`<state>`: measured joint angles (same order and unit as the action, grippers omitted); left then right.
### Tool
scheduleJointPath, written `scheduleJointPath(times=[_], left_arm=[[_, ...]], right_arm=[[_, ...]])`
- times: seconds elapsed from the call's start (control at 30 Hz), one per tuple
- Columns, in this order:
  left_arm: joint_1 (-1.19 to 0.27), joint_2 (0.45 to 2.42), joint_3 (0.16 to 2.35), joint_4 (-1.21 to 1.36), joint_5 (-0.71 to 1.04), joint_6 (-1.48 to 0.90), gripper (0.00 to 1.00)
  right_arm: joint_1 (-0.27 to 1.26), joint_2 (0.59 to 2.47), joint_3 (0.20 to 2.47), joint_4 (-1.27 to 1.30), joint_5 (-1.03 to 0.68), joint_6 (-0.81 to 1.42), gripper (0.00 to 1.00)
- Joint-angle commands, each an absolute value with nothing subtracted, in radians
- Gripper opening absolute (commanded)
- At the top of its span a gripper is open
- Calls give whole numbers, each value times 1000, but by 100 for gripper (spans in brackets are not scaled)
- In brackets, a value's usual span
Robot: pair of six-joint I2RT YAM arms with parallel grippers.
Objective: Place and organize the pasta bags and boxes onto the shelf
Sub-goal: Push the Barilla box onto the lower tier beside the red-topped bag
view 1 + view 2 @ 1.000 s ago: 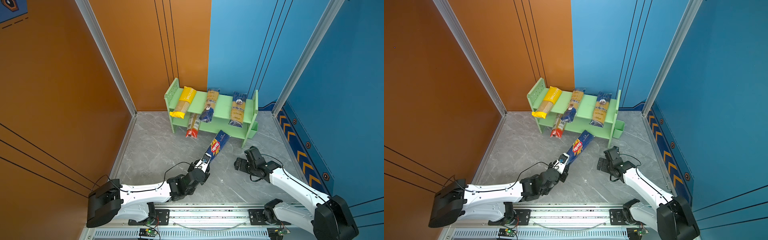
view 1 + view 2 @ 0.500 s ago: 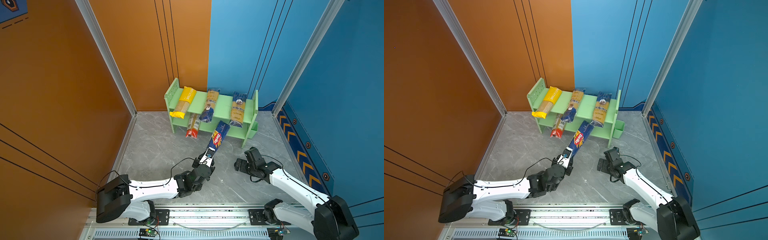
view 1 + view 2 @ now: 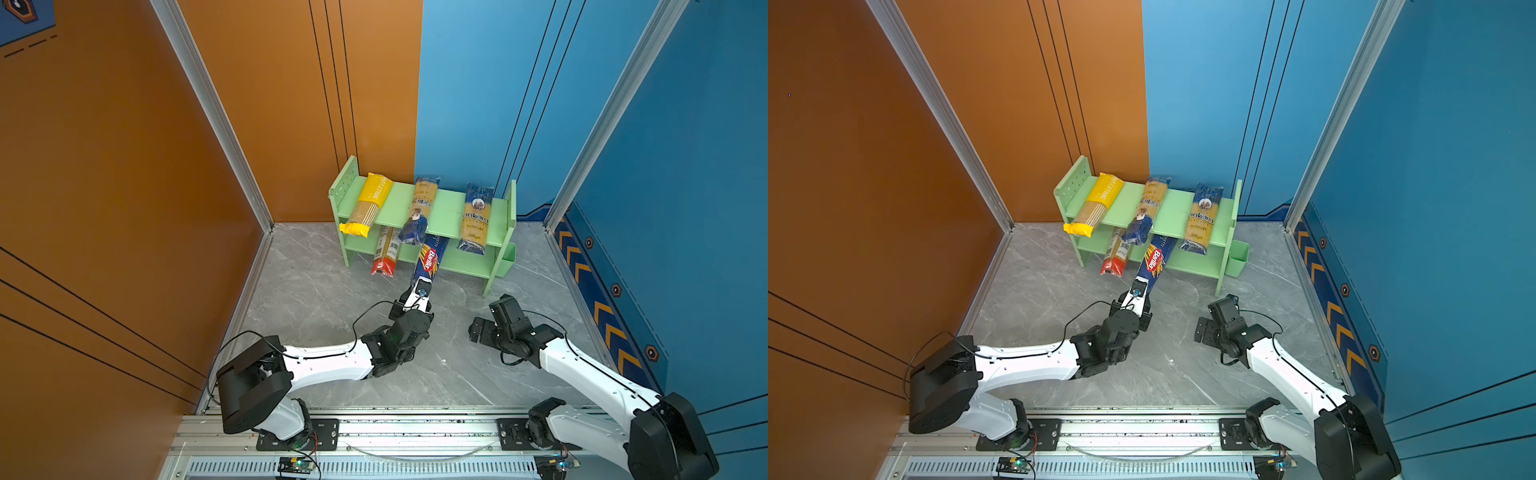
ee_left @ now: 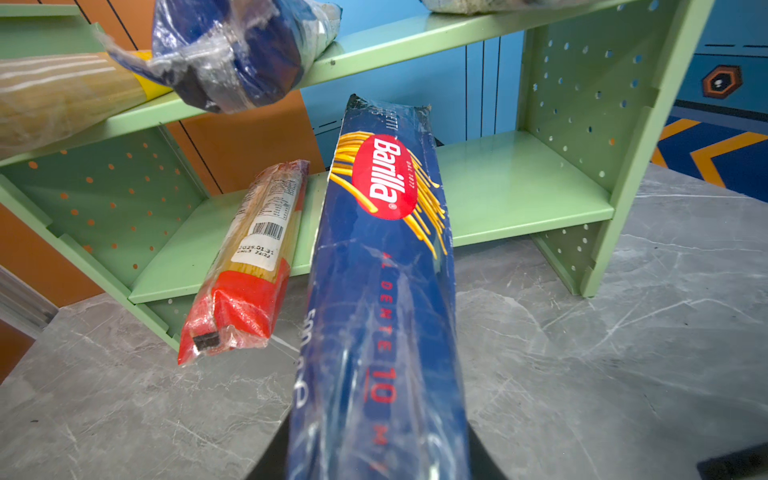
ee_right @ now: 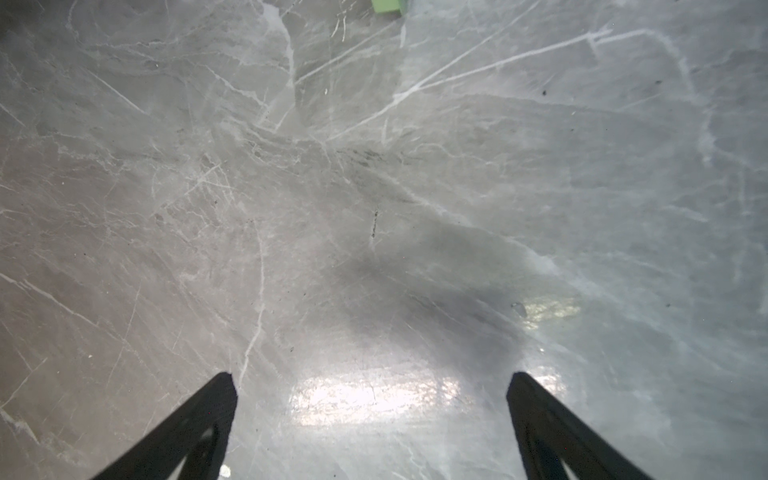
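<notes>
My left jaws clamp the Barilla pack [image 4: 386, 257], right jaws spread empty; I fear a skewed push knocks the overhanging red-ended pack [image 4: 253, 266] off the shelf [image 4: 519, 187].

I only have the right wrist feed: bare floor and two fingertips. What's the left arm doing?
Observer: The left gripper grips the near end of the Barilla pack. The far end pokes in above the lower tier of the shelf.
Operator: Anything else on that tier?
Observer: A red-ended pack lies beside it, with its red end hanging out over the floor.
Operator: And the top tier?
Observer: It holds three packs: a yellow pack and two blue-and-yellow packs. All three overhang the front edge.
</notes>
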<state>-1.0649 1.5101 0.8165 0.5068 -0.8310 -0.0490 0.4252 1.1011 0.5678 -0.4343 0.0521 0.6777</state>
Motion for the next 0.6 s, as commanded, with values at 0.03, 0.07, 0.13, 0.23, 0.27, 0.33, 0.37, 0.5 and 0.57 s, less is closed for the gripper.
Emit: scheduleJointPath(times=[0.03,0.07,0.13,0.23,0.27,0.33,0.37,0.5,0.57], left_arm=[[-1040,1529,914,664,-839,-66,0],[-1040,1539,924,663,-840,-63,0],[-1036,1563,943,664,-842,-60,0],[-1027,1598,973,664,-827,-60,0],[-1024,1609,983,664,-822,-60,0],[-1016,1633,1005,663,-818,-60,0],[-1012,1642,1012,664,-816,-60,0],[-987,1681,1053,672,-783,-63,0],[-979,1699,1062,700,-773,-59,0]], right_arm=[[428,1083,560,-438,51,679,100],[428,1081,560,-439,52,680,100],[428,1080,560,-440,53,678,100],[428,1080,560,-443,54,677,100],[429,1080,560,-444,52,676,100],[427,1078,561,-445,53,676,100],[427,1077,561,-445,52,676,100],[426,1074,561,-449,52,672,100],[426,1072,561,-450,54,672,100]])
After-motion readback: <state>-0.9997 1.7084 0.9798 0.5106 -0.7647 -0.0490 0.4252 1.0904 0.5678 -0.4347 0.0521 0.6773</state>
